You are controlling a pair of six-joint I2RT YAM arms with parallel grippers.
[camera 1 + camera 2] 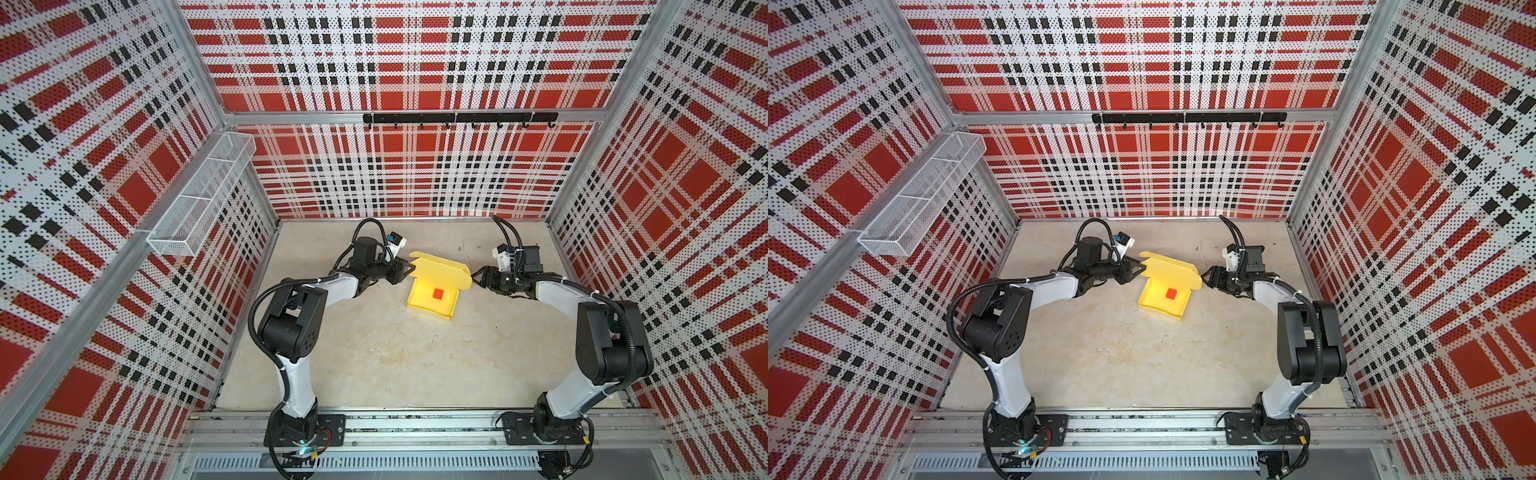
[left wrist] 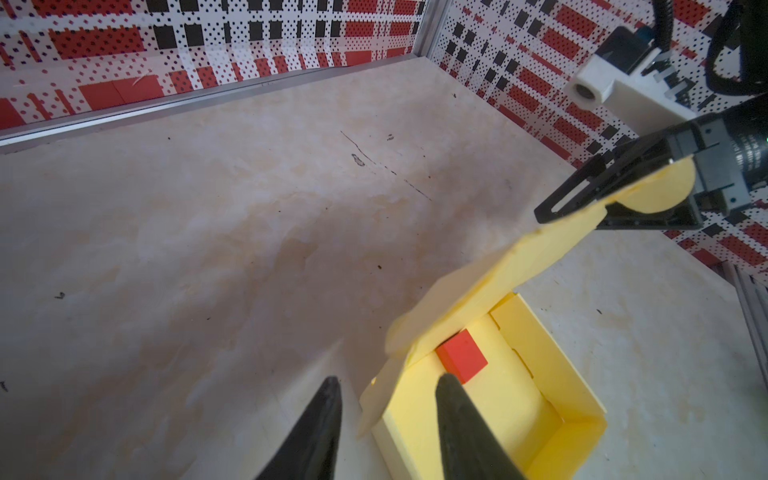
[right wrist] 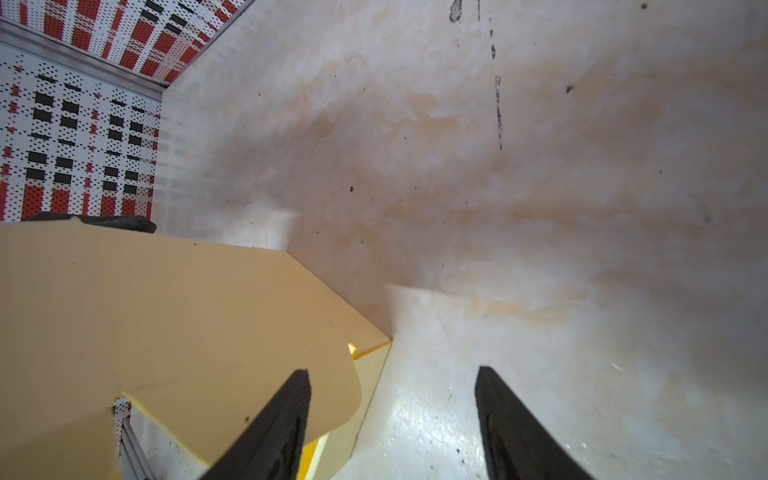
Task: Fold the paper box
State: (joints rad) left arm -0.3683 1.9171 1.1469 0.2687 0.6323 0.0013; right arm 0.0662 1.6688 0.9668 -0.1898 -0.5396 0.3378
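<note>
A yellow box sits open on the beige worktop, just below centre in both top views. Its lid is tilted up and a red cube lies inside. The left gripper, fingers apart, brackets the lid's left edge. The right gripper, fingers also apart, brackets its right tab.

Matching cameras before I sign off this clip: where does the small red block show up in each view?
Top view: red block on the paper box floor, below its raised lid.
Top view: red block inside the box, same spot.
Left wrist: inside the box, partly covered by the lid.
Right wrist: not in it; only the lid's outside shows.
Shared landmark: the raised lid.
</note>
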